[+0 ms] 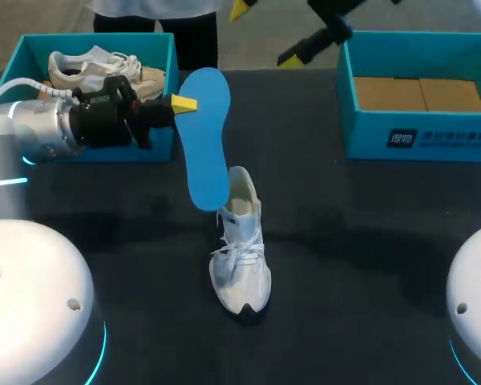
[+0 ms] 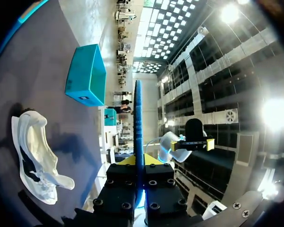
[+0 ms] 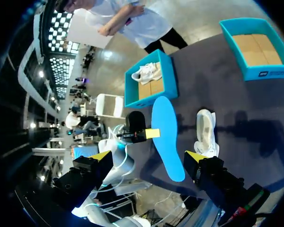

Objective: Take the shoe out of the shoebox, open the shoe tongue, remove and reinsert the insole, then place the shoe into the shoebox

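Blue insole (image 1: pixel 202 136), held in the air above the table (image 1: pixel 369 241), pinched at one long edge between the fingers of my left gripper (image 1: pixel 180 104). In the left wrist view the insole (image 2: pixel 138 123) is seen edge-on, clamped from both sides. White shoe (image 1: pixel 240 245), upright on the table near the middle, toe toward me, laces tied, just beside the insole's lower end and apart from it. My right gripper (image 1: pixel 266 32) is raised over the far edge, fingers spread, holding nothing. Left shoebox (image 1: pixel 32 44) at the far left contains a second shoe (image 1: pixel 96 68); right shoebox (image 1: pixel 417 136) at the far right shows a brown cardboard floor.
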You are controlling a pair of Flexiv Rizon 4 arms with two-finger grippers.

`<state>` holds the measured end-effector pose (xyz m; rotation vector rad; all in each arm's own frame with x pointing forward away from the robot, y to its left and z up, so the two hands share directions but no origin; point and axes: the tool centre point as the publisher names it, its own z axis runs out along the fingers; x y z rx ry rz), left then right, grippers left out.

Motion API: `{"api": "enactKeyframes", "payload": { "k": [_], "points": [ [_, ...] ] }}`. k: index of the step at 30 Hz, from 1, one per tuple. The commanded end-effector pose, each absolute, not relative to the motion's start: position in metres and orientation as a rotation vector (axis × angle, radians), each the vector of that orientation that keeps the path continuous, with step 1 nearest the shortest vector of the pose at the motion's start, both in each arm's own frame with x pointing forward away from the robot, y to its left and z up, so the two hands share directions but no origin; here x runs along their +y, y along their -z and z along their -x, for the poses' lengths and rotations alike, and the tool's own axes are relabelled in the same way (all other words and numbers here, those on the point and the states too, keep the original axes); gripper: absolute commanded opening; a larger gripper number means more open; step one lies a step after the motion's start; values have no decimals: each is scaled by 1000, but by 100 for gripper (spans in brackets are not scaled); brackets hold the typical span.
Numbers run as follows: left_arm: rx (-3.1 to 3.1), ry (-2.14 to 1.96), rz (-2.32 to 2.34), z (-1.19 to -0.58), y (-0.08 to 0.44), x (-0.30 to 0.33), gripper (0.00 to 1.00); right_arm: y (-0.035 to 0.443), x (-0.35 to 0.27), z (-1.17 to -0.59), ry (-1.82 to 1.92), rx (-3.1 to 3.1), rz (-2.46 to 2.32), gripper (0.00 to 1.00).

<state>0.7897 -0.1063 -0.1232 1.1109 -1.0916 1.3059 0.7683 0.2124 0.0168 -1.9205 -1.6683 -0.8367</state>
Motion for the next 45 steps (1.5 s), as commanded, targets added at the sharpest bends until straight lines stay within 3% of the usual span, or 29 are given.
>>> {"api": "enactKeyframes", "payload": {
  "k": [1, 19, 45],
  "points": [
    [-1093, -1306, -1115, -789, 123, -106, 0, -25, 233, -767, 523, -1891, 2176, 100],
    [-1093, -1306, -1115, -789, 123, -106, 0, -16, 273, -771, 198, -2089, 2392, 100],
    [-1093, -1306, -1115, -789, 123, -106, 0, 11, 306, -750, 179, -2149, 2377, 100]
  ]
}}
